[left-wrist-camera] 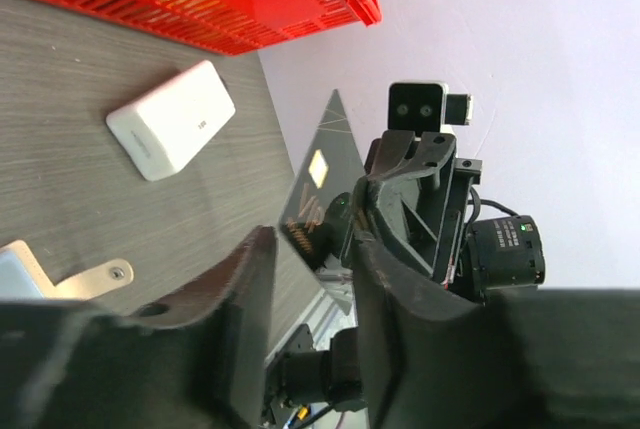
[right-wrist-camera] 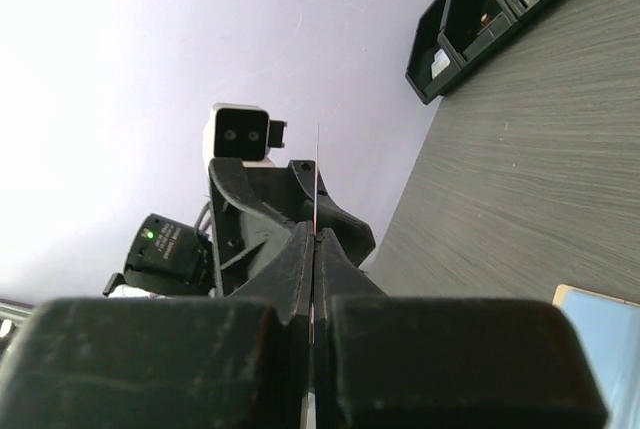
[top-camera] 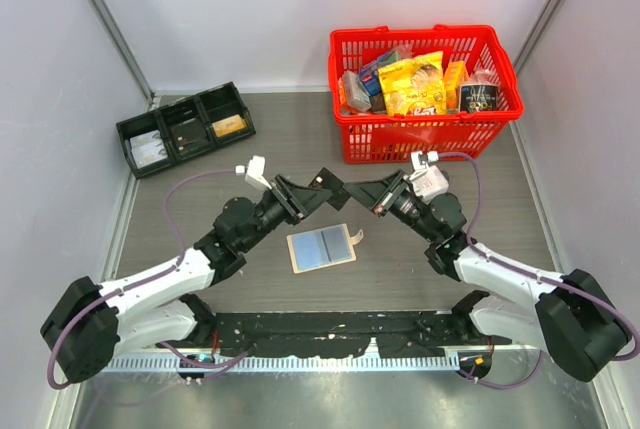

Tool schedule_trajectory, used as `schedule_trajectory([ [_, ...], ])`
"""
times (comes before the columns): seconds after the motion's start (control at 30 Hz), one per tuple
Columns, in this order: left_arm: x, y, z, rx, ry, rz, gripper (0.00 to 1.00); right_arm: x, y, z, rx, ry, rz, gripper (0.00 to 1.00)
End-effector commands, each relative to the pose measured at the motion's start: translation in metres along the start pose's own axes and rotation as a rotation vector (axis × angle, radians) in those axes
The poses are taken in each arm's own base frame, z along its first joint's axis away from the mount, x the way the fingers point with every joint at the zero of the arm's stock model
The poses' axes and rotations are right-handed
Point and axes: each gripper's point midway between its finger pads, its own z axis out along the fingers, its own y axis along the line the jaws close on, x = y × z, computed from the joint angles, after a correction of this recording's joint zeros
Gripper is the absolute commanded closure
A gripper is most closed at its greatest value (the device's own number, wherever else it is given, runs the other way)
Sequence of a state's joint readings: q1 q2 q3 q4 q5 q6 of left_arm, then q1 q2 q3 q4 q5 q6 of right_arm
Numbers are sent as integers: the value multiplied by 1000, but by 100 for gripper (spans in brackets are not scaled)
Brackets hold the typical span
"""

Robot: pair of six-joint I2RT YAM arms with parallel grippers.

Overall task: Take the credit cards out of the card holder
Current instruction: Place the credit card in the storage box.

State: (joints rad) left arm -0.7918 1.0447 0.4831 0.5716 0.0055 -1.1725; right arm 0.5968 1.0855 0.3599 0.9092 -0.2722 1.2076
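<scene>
A robotics lab cell: plain white walls (top-camera: 250, 9) box in a grey counter (top-camera: 290, 129); left arm (top-camera: 160, 277) and right arm (top-camera: 505, 271) bolted at its near edge; stocked red basket (top-camera: 420, 139).

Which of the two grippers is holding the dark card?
The right gripper: its fingers are pressed shut on the dark card, seen edge-on in its own wrist view. The left gripper has its fingers apart.

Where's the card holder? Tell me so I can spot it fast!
Find the big red basket at the back of the table. In front of it lies the card holder, flat. It is the only tan rectangle, with blue and grey panels inside.
</scene>
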Motion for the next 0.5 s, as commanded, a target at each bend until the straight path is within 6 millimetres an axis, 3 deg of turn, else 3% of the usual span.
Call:
schedule_trajectory([
  [0.0, -22, -13, -1, 70, -126, -51, 69, -9, 12, 2, -54, -53, 17, 99],
  [0.1, -23, -13, 0, 77, -133, -55, 97, -6, 7, 4, -43, -43, 27, 99],
  [0.13, -24, -14, -1, 82, -138, -57, 100, -6, 5, 4, -40, -43, 27, 97],
  [0.2, -28, -11, -2, 81, -166, -59, 100, -7, 2, 4, -30, -48, 26, 84],
  [0.23, -32, -8, -3, 75, -184, -59, 100, -8, 0, 4, -24, -52, 24, 71],
  [0.37, -57, 17, -9, 5, -265, -73, 100, -13, -12, 0, 36, -61, -30, 33],
  [0.47, -84, 43, -17, -52, -339, -110, 100, -18, -31, -6, 151, -59, -118, 20],
])
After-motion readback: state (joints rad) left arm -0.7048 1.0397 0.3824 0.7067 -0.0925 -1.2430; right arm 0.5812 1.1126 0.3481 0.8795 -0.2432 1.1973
